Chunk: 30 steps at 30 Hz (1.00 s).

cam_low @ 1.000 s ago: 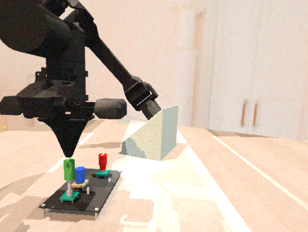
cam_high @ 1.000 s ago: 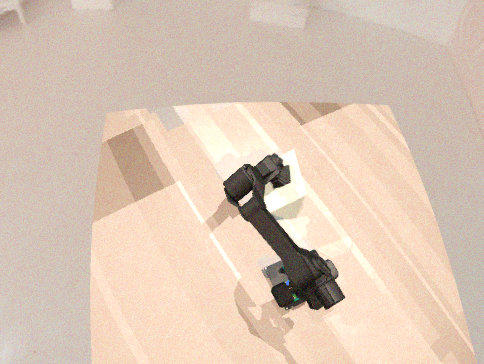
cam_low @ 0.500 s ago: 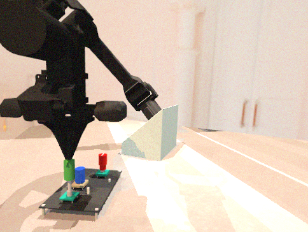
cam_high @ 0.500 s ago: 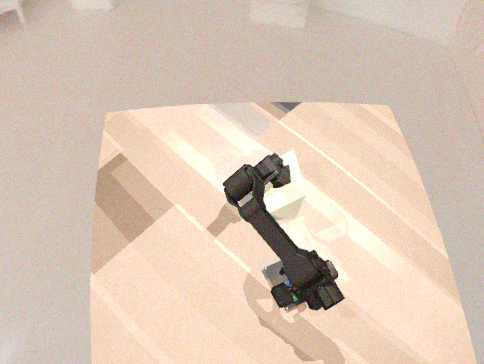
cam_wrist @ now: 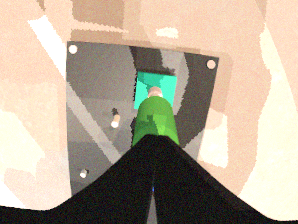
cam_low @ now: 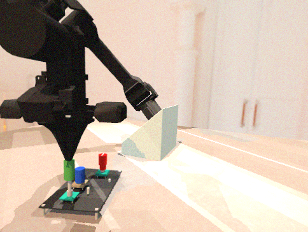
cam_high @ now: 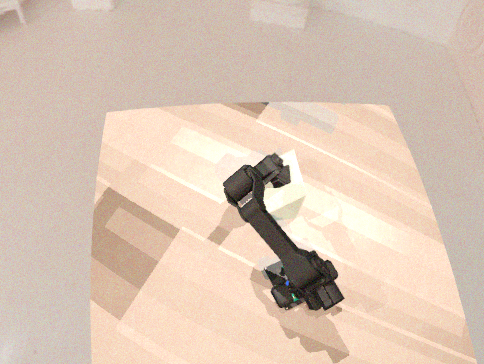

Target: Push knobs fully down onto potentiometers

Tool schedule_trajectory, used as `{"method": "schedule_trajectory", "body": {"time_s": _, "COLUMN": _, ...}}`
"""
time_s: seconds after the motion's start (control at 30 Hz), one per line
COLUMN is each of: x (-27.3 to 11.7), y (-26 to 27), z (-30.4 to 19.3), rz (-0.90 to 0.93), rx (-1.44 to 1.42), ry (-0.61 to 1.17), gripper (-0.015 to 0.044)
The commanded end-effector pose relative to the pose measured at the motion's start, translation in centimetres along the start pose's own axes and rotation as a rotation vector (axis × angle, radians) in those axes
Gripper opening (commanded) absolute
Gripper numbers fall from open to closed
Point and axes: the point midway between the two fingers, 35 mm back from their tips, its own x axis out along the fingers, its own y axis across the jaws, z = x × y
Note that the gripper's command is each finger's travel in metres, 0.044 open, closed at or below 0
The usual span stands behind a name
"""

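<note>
The circuit board [cam_low: 86, 204] [cam_wrist: 90, 75] stands on short legs. The green knob [cam_low: 69, 170] [cam_wrist: 156, 116] sits high on its shaft, with a long pale length of shaft showing above its teal potentiometer [cam_low: 65, 197] [cam_wrist: 144, 85]. The red knob [cam_low: 102, 160] stands over the far teal potentiometer [cam_low: 102, 173], with a small pale gap below it. The blue knob [cam_low: 79, 174] is low on a tan base. My gripper [cam_low: 69, 159] [cam_wrist: 155, 145] is shut and empty, its tips against the top of the green knob, as far as can be seen. In the top view the arm hides most of the board.
A pale wedge-shaped block [cam_low: 149, 137] [cam_high: 292, 202] stands on the table behind the board, beside the arm's base [cam_high: 272, 167]. Small pale posts [cam_low: 88, 190] [cam_wrist: 115, 120] rise from the board near the knobs.
</note>
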Motion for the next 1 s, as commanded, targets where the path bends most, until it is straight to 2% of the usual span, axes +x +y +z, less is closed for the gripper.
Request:
{"method": "schedule_trajectory", "body": {"time_s": 0.0, "x": 0.0, "y": 0.0, "z": 0.0, "rz": -0.006, "rx": -0.006, "ry": 0.005, "gripper": 0.0}}
{"method": "schedule_trajectory", "body": {"time_s": 0.97, "x": 1.3, "y": 0.0, "z": 0.0, "rz": -0.006, "rx": -0.006, "ry": 0.005, "gripper": 0.0}}
